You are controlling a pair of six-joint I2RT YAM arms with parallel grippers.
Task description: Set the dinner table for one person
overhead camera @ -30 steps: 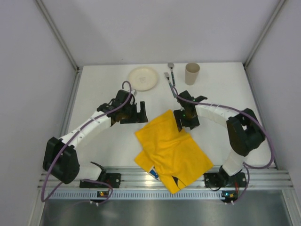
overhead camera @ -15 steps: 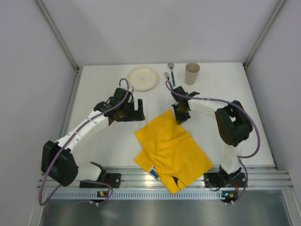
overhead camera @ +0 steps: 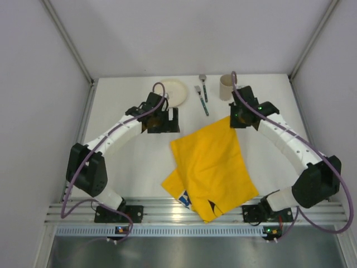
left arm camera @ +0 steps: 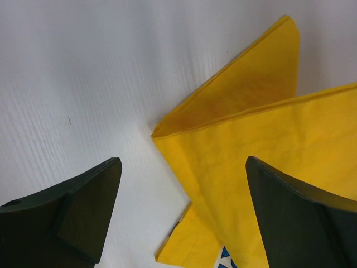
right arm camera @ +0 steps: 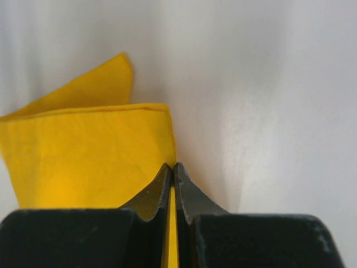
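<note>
Pinching the yellow cloth's [overhead camera: 215, 162] far corner in the closed right hand [right arm camera: 173, 169], with the left hand [overhead camera: 167, 120] spread wide over open counter [overhead camera: 134, 162].

Reaching toward far edge of table [overhead camera: 134, 167] with both arms; holding left gripper [overhead camera: 166, 120] spread wide, pinching cloth [overhead camera: 212, 162] corner in closed right gripper [overhead camera: 237, 118].

L arm [overhead camera: 113, 135], R arm [overhead camera: 285, 139]: white links, blk joints, purple cables.
</note>
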